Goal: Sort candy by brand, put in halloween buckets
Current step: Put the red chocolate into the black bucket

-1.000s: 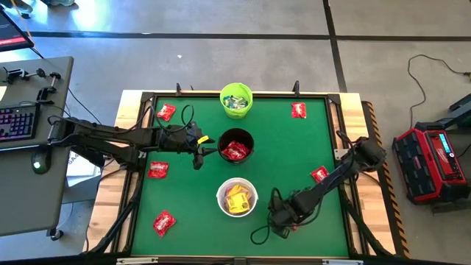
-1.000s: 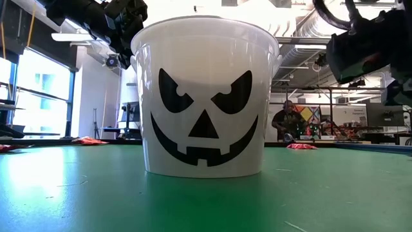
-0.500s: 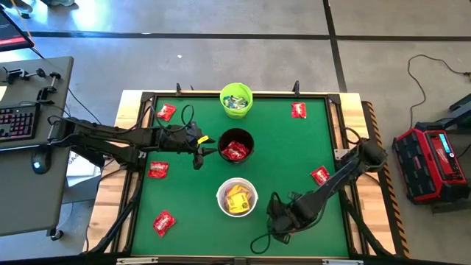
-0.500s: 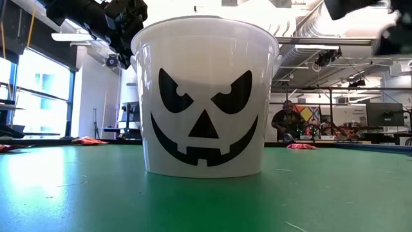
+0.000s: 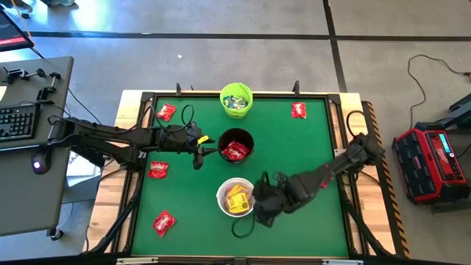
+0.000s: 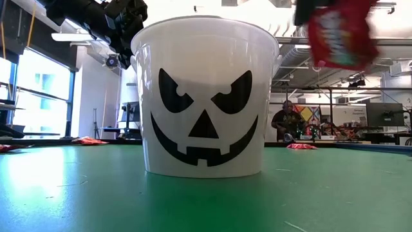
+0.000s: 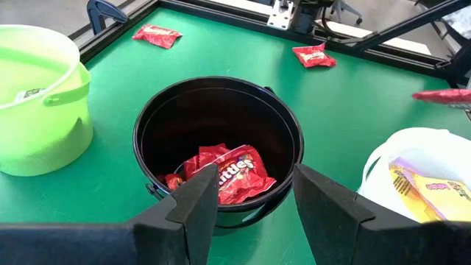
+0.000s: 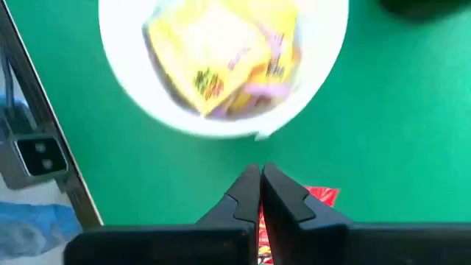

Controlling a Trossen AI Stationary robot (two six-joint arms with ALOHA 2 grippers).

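Note:
Three halloween buckets stand in a row down the table's middle: lime green [image 5: 236, 99] at the far edge, black [image 5: 235, 145] holding red candy [image 7: 229, 173], and white [image 5: 236, 197] holding yellow candy [image 8: 221, 59]. My right gripper [image 5: 257, 207] hangs just right of the white bucket, shut on a red candy packet [image 6: 338, 35]. My left gripper [image 7: 254, 195] hovers open by the black bucket's left rim. Loose red packets [image 5: 166, 112] [image 5: 298, 110] lie flat on the mat. My right gripper pinches the red packet between its two shut fingers [image 8: 283, 195], coming from above and pointing steeply down. The packet [image 8: 318, 197] sticks out beside and below the fingertips. It hangs clear of the table, level with the white bucket's rim [image 6: 206, 26].
More red packets lie at the left edge [image 5: 158, 169] and near left corner [image 5: 163, 221]. A raised black frame [image 5: 335, 110] borders the green mat. A person [image 6: 286, 122] sits in the room far behind the table.
My right gripper has risen from the mat near the front edge and swung toward the white bucket, tipping more steeply downward. The red packet has come up with it, lifted clear of the table and into the low view.

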